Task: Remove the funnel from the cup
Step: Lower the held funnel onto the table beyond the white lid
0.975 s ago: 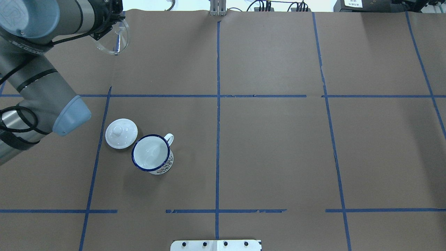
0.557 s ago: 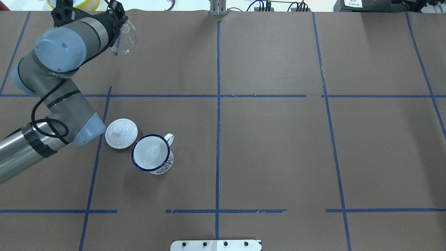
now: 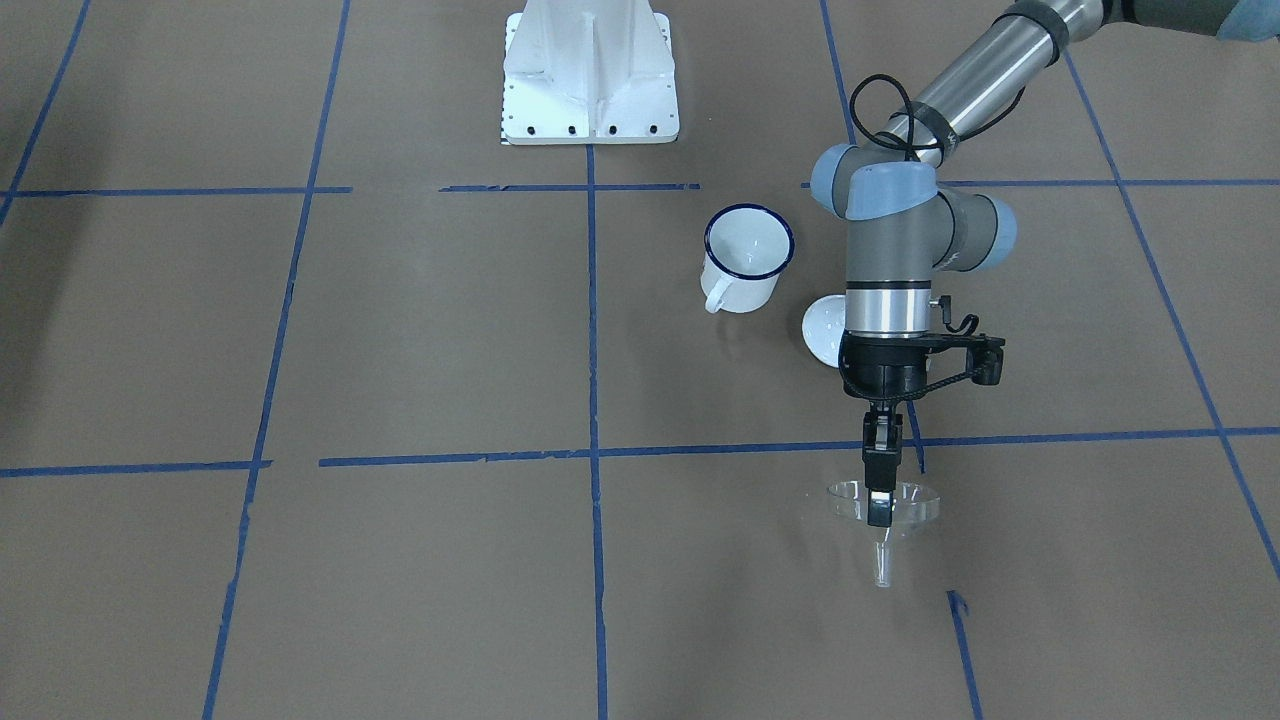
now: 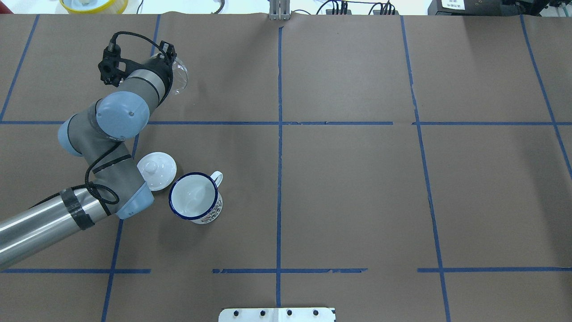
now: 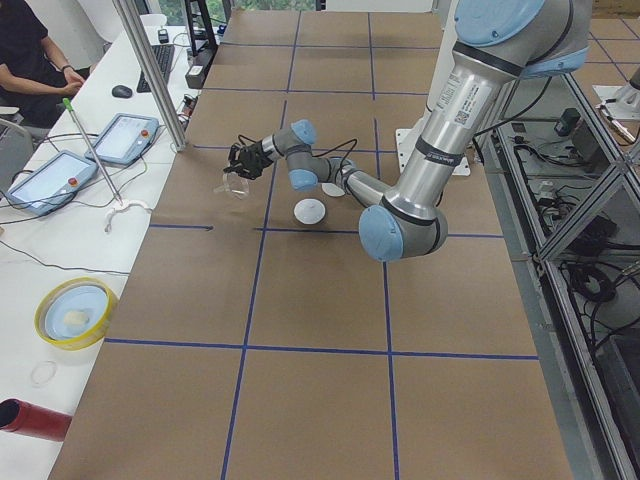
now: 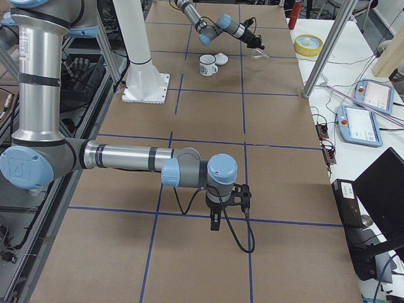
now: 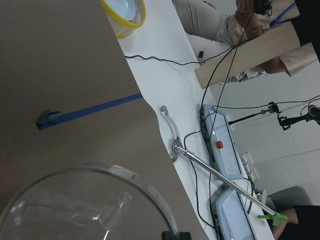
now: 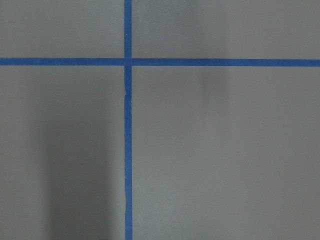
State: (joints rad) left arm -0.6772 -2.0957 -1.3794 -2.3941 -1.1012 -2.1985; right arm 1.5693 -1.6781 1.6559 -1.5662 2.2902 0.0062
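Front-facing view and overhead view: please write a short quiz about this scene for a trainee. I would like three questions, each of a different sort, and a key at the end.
1. True or false: the funnel sits inside the cup.
2. Choose one. What lies on the table right beside the cup?
A. a round white lid with a knob
B. a metal spoon
C. a red plate
3. Short answer: which gripper holds the funnel by its rim?

Key: 1. False, the funnel is out of the cup, well away from it. 2. A. 3. The left gripper.
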